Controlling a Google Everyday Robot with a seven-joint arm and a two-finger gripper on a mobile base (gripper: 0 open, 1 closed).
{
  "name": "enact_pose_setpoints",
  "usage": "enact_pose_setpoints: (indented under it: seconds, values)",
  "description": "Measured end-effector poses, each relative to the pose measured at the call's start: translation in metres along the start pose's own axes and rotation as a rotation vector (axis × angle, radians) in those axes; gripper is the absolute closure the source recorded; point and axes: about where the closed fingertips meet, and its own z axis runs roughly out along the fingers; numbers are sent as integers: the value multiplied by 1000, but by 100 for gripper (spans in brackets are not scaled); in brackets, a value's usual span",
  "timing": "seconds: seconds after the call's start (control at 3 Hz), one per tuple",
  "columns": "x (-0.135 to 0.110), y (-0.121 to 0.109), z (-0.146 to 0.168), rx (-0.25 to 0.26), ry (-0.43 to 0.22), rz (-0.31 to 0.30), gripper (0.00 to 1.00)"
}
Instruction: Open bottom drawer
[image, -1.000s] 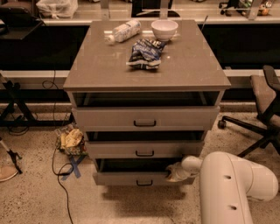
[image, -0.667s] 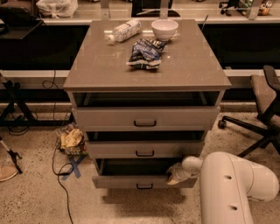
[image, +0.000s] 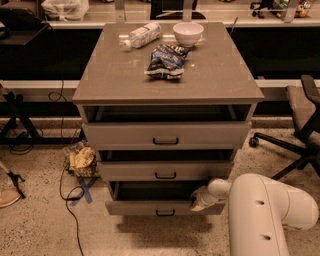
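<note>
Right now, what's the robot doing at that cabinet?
The robot is working on the bottom drawer. Its white arm reaches in from the right, and the gripper sits at the right end of the drawer front's upper edge, not at the black handle. The drawer stands partly open: its front juts out past the middle drawer, with a dark gap behind it. A bottle, a bowl and a snack bag lie on the cabinet top.

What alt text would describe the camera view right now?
The bottom drawer of a three-drawer cabinet stands partly open, with the robot's pincer at its front's right end. A bowl, bottle and snack bag sit on top.
</note>
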Motion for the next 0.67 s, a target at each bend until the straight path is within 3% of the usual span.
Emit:
enact_pose_setpoints:
  seconds: [0.33,0.67]
  values:
    - [-1,2,2,-3,-1,0,58]
    - [-2,5,4,-8,-3,0,27]
